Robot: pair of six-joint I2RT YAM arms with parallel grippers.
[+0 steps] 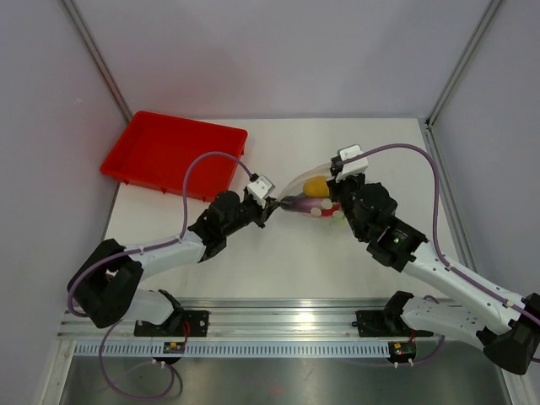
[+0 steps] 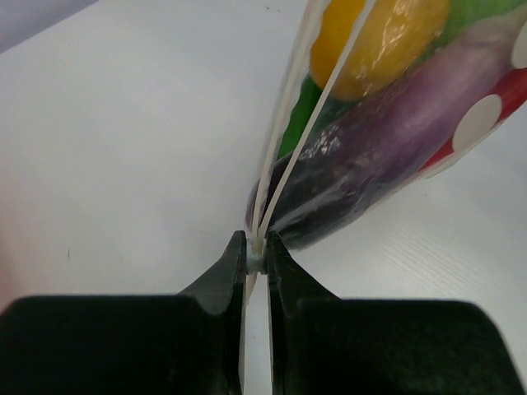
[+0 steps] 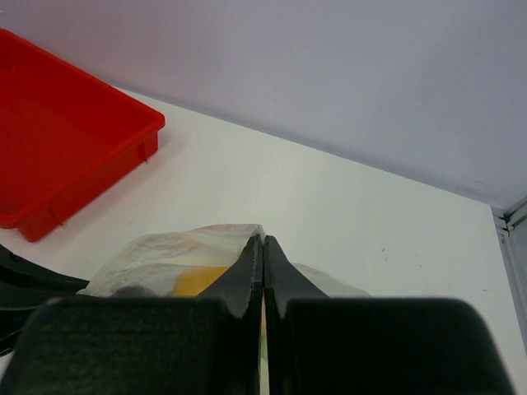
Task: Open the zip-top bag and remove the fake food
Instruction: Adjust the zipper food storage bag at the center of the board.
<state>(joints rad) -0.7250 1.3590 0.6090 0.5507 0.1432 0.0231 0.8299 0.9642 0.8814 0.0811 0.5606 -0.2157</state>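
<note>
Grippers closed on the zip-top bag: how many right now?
2. The left gripper pinches one end of the zip-top bag; the right gripper pinches the opposite end.

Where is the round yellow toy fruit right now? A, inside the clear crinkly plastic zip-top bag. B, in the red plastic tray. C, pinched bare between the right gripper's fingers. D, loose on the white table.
A: in the left wrist view the round yellow toy fruit sits behind the clear zip-top bag film, next to the long purple toy vegetable.
</note>
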